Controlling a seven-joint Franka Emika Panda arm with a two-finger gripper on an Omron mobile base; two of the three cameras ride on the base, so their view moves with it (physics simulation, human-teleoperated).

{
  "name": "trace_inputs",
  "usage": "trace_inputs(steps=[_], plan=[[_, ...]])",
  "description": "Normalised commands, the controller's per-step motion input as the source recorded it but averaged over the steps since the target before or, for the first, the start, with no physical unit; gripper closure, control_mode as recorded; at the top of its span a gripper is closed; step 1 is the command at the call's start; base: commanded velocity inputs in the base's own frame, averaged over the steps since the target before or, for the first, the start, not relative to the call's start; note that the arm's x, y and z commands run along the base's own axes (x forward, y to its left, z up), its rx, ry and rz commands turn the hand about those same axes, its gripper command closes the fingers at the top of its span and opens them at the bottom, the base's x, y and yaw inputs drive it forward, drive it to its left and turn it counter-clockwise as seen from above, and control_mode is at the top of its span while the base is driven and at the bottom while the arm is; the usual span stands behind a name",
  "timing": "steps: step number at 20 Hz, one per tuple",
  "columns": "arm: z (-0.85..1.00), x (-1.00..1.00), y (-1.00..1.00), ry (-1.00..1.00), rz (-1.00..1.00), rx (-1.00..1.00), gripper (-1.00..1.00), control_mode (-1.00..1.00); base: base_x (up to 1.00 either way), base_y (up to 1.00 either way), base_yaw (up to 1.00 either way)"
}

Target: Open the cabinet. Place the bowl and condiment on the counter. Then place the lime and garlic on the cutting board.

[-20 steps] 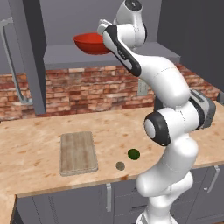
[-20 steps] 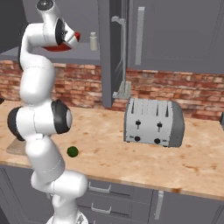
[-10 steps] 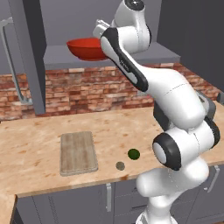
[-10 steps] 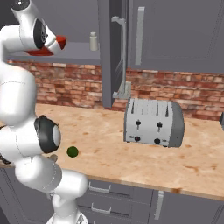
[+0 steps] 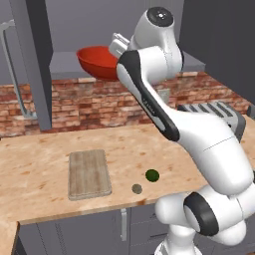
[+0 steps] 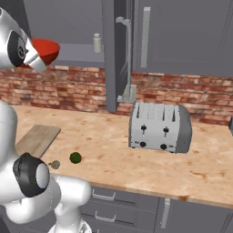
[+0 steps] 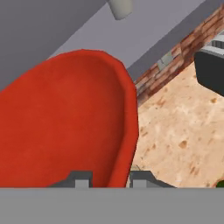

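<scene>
Tool [image 7: 107,178] pinches the bowl [image 7: 65,122] rim, bowl seemingly tilted above the counter [image 5: 45,174].

Arm [image 5: 199,134] is showing glossy white rounded shells. Dark grey bands and caps are marking its joints [image 5: 201,221].

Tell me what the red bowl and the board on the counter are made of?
The bowl looks like glazed ceramic or smooth plastic: plain red with a soft shine; which one, I cannot tell. The cutting board looks like pale, matte wood, with grain lines running along its length and rounded corners. The counter has a mottled tan pattern like wood.
</scene>
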Motion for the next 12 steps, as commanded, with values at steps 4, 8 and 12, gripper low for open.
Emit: trace_inputs(steps=[4, 8, 12], plan=[[-0.01, -1.00, 0.00, 0.15, -0.06, 0.05, 1.00, -1.00, 0.00, 0.00, 0.00], [-0.05, -1.00, -0.11, 0.14, -0.01, 0.03, 1.00, -1.00, 0.00, 0.00, 0.00], [-0.03, -0.98, -0.33, 0.09, -0.01, 0.00, 1.00, -1.00, 0.00, 0.00, 0.00]])
